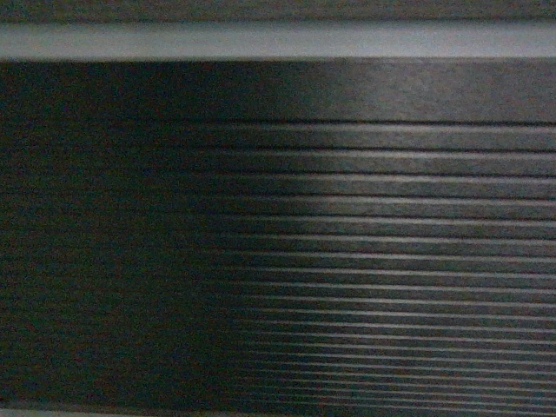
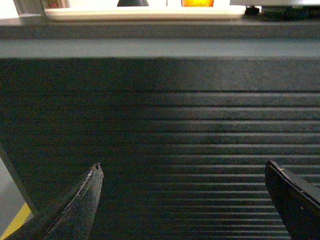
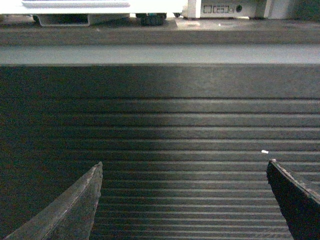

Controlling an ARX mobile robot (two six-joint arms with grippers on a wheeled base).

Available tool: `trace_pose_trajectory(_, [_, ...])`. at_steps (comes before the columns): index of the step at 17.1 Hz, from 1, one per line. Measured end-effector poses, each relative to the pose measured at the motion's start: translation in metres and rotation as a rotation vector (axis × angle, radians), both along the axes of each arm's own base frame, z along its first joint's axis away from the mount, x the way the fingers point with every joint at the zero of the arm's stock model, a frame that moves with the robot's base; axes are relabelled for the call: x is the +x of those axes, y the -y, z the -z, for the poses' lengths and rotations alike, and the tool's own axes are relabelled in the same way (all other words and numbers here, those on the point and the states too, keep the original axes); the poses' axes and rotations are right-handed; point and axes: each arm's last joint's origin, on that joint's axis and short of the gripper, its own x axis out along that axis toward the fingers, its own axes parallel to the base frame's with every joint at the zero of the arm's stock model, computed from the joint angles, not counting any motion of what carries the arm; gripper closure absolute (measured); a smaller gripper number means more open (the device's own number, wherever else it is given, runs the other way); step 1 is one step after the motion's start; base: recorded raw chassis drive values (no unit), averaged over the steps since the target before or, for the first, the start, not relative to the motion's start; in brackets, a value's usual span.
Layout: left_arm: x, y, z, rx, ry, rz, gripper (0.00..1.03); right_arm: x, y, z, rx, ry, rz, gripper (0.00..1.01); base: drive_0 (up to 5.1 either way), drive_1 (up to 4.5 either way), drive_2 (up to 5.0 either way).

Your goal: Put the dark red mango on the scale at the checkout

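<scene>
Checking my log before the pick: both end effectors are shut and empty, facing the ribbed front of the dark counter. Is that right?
Not quite. Both wrist views show the left end effector and the right end effector open, fingers spread wide, not shut. The rest holds: both are empty and face the ribbed front of the checkout counter.

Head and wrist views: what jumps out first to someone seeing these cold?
The checkout front fills all three views, its dark horizontal ribs catching a band of light. In each wrist view a pair of wide-open dark fingers frames the bottom: left gripper, right gripper, both empty. Above the counter's edge, an orange-lit patch glows at the top of the left wrist view; what it is cannot be told.
</scene>
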Motion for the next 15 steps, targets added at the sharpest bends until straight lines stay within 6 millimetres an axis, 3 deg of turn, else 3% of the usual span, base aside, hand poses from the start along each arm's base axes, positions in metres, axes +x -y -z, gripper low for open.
trace_pose_trajectory(15, [0.0000, 0.0000, -0.0001, 0.000, 0.001, 0.000, 0.05, 0.0000, 0.0000, -0.0002, -0.001, 0.002, 0.000, 0.03, 0.0, 0.00, 0.0])
